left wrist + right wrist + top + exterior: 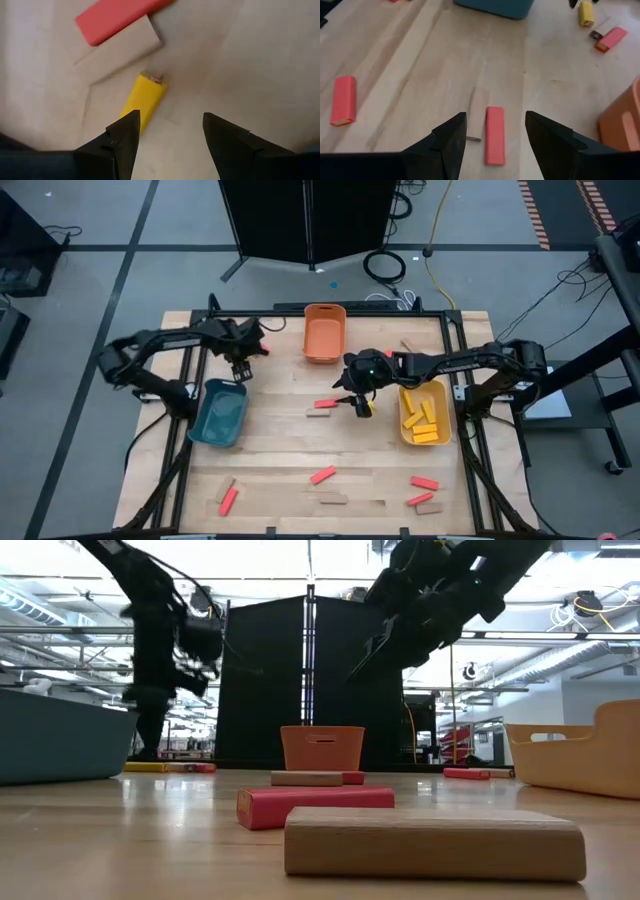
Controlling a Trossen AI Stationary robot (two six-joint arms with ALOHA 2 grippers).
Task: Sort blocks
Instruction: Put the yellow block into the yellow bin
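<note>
My left gripper is open and hovers near the table's far left edge. It is over a yellow block, which lies flat beside a tan block and a red block. My right gripper is open above the table's middle. A red block and a tan block lie side by side beneath it. More red and tan blocks lie along the near edge. Neither gripper holds anything.
The orange bin stands at the far middle, and the teal bin sits tilted at the left. The yellow bin at the right holds several yellow blocks. Bare wood lies between the bins and the near blocks.
</note>
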